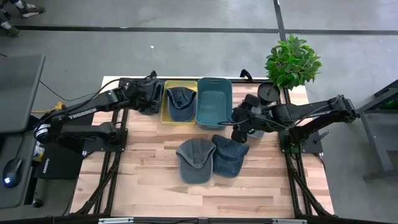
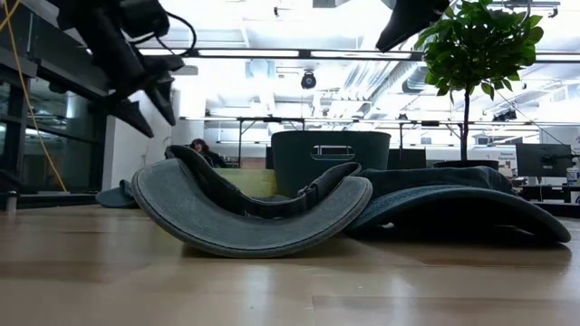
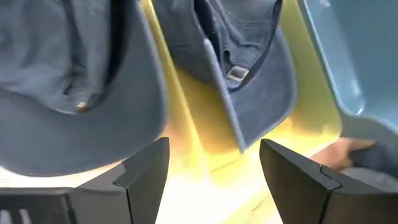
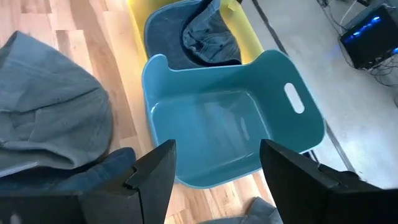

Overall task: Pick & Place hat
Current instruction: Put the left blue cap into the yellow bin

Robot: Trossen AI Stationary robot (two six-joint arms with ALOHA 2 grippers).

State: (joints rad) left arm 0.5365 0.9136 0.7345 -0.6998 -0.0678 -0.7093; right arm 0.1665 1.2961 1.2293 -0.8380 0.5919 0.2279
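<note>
Four hats (image 1: 196, 159) (image 1: 230, 155) lie on the table (image 1: 149, 180), one hat (image 1: 181, 102) in the yellow bin (image 1: 166, 115). Left gripper (image 1: 149, 94) open, empty, beside it. Right gripper (image 1: 241, 121) open near the blue bin (image 1: 214, 102). We'd descend straight onto a crown and pinch fabric, not brim.

From overhead I get even, soft light on the wooden table (image 1: 155, 168), with only faint shadows under the caps (image 1: 196, 160) and the arms, and the grey floor looks flat and dull. Looking level across the table, the ceiling lights (image 2: 272, 52) in the far room blow out to white, so the plant (image 2: 480, 41) and the arm parts above read as dark shapes, while the near tabletop is soft and out of focus. My left wrist picture is smeared, with a hot glare on the yellow bin (image 3: 205, 149) washing its near edge out to white.
</note>
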